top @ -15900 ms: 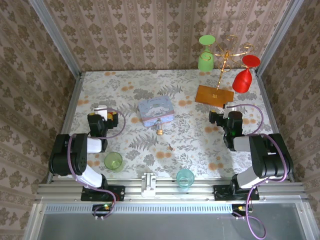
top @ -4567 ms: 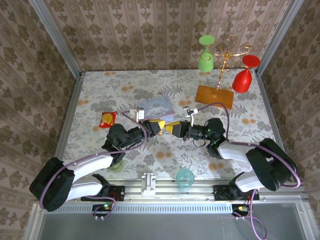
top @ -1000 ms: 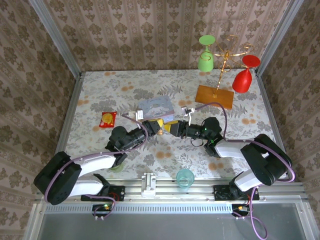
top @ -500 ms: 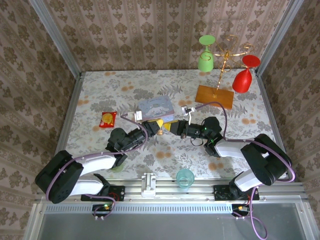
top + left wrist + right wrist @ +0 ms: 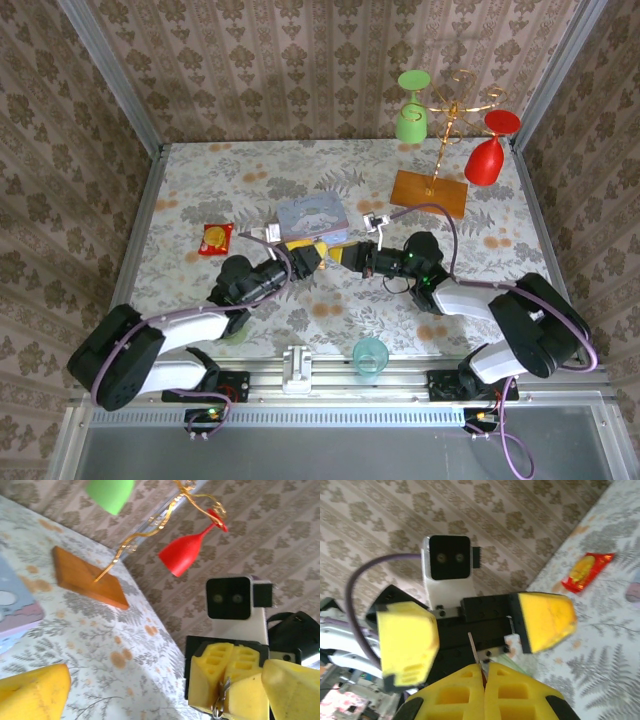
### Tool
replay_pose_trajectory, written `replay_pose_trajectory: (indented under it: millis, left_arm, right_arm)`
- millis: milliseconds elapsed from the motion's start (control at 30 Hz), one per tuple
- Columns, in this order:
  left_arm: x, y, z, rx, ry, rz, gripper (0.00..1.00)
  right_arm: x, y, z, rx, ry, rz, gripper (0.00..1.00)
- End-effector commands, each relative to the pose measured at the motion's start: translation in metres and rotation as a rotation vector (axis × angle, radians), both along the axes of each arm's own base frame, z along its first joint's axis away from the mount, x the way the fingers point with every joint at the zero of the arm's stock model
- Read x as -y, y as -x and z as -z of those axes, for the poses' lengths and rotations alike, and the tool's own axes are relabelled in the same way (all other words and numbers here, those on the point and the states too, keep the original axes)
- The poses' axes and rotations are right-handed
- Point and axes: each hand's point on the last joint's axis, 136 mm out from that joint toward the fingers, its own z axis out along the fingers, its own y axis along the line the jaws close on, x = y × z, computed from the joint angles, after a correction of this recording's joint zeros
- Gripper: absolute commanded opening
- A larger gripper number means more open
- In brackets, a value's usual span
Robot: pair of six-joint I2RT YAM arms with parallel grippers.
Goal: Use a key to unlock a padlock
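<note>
Two grippers nose to nose, key in the right one

Both arms meet mid-table, at 6 o'clock of the blue tin (image 5: 312,217). The right gripper (image 5: 343,256) is clamped tight on the key (image 5: 472,647), a thin sliver poking out between its yellow fingers. The left gripper (image 5: 308,253), at its 9 o'clock, has its jaws spread wide and grips nothing. Where the padlock is, I cannot tell.

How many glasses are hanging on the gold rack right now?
2: a green glass left of the rack, a red glass right of it. None looks hidden.
</note>
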Motion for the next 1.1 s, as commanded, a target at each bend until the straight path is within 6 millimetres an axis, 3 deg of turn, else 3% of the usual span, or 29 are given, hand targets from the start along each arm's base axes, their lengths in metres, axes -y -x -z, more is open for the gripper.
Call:
replay_pose_trajectory:
  millis: [0,67,133,233,600,900,1067]
  left_arm:
    - [-0.013,-0.013,0.017,-0.056,-0.198,-0.095,1.00]
    - [-0.024,-0.017,0.039,-0.131,-0.382,-0.148,1.00]
    - [-0.027,-0.019,0.048,-0.148,-0.449,-0.146,1.00]
    - [-0.017,-0.020,0.065,-0.200,-0.474,-0.083,1.00]
    - [0.008,-0.047,0.122,-0.274,-0.516,-0.033,0.92]
    - [0.007,-0.064,0.149,-0.280,-0.610,-0.071,0.84]
    - [0.016,-0.068,0.161,-0.278,-0.605,-0.039,0.79]
  right_arm:
    - [0.011,-0.008,0.033,-0.056,0.181,0.083,0.00]
    - [0.025,-0.018,0.065,-0.133,0.343,0.177,0.00]
    - [0.042,-0.026,0.089,-0.184,0.476,0.262,0.00]
    - [0.052,-0.030,0.103,-0.200,0.535,0.316,0.00]
    - [0.057,-0.028,0.108,-0.195,0.565,0.327,0.00]
    - [0.065,-0.026,0.104,-0.185,0.587,0.350,0.00]
    - [0.065,-0.026,0.103,-0.180,0.585,0.344,0.00]
